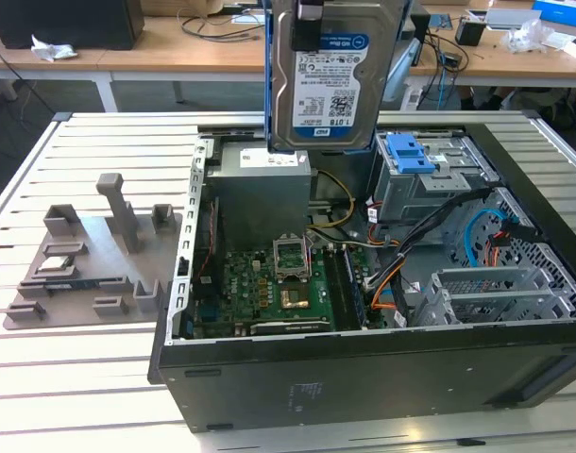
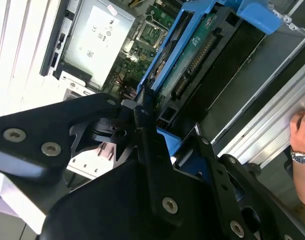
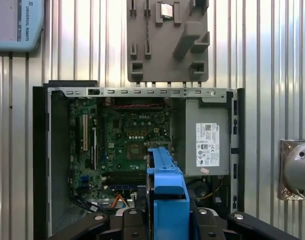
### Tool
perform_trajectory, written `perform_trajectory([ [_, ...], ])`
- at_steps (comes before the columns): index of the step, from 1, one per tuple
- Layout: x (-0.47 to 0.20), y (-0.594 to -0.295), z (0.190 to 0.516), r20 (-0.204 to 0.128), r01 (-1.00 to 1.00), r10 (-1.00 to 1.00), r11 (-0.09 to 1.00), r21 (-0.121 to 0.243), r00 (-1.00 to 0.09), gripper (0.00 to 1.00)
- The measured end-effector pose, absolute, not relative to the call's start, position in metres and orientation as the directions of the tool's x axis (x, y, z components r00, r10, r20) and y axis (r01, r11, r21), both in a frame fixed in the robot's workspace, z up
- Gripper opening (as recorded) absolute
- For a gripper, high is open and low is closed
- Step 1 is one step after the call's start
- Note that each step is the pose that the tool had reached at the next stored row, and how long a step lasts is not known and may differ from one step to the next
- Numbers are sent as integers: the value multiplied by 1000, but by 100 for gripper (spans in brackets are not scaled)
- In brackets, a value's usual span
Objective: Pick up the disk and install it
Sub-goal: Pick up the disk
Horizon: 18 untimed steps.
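Observation:
The disk (image 1: 330,85), a silver drive with a blue-and-white label in a blue carrier, hangs upright high above the open computer case (image 1: 364,377), over the power supply (image 1: 260,189). My gripper (image 1: 307,19) is shut on its upper end. In the second wrist view the gripper (image 2: 167,135) clamps the blue carrier, and the disk's (image 2: 192,55) circuit-board side runs away from the black fingers (image 2: 145,117). In the first wrist view the disk's blue carrier edge (image 3: 166,185) sticks out from the gripper (image 3: 166,220) over the motherboard.
A grey drive cage topped by a blue slotted bracket (image 1: 411,151) sits in the case towards the exterior view's right. A grey fixture plate (image 1: 99,255) lies on the slatted table at the exterior view's left. A person's hand with a wristwatch (image 2: 302,145) is beside the case.

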<state>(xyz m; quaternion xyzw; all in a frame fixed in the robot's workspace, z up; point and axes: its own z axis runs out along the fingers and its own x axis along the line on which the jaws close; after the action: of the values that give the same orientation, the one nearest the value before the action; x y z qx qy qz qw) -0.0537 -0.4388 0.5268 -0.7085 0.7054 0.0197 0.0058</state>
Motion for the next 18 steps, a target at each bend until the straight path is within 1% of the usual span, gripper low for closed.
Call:
perform_trajectory([
  [18,-45,-464,526,-36,-1000,-999,-5,20,4,37],
])
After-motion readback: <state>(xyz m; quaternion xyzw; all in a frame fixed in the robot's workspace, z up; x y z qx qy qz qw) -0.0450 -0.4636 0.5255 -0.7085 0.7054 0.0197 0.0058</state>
